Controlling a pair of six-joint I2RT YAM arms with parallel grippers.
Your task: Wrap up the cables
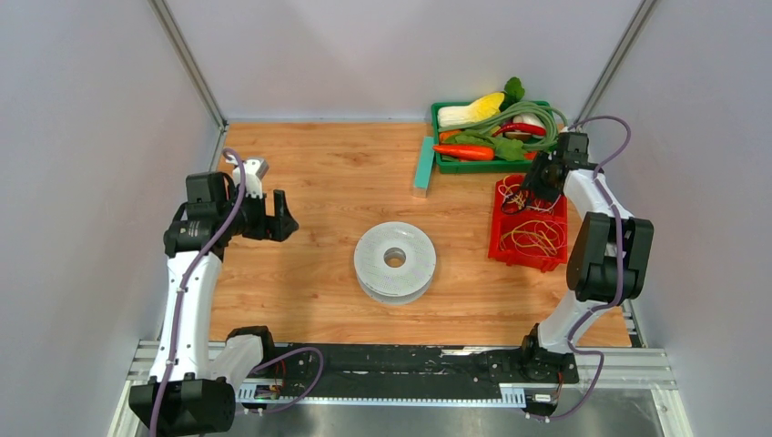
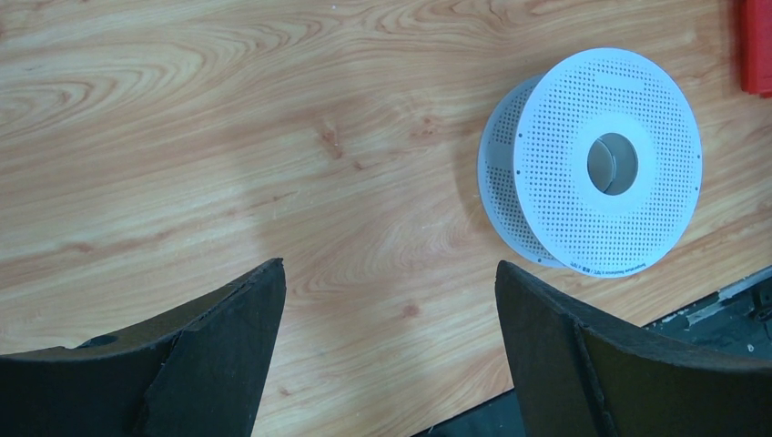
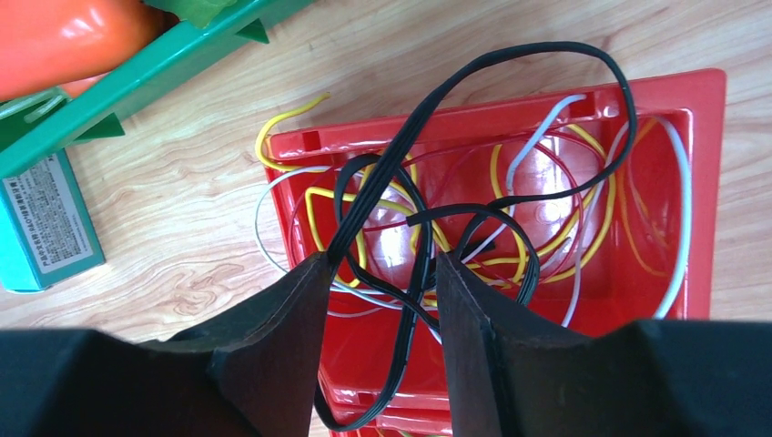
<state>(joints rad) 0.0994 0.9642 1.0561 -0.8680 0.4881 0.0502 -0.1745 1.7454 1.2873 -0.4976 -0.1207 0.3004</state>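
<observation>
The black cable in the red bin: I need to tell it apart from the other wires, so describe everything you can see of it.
The black cable is thin, flat-looking and flexible, lying in loose tangled loops in the red bin over yellow and white wires. One big loop arches past the bin's rim above the wooden table. Several strands run between the right gripper's spread fingers, which are not closed on them.

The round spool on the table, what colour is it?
The spool is white with tiny holes, clearest in the left wrist view.
</observation>
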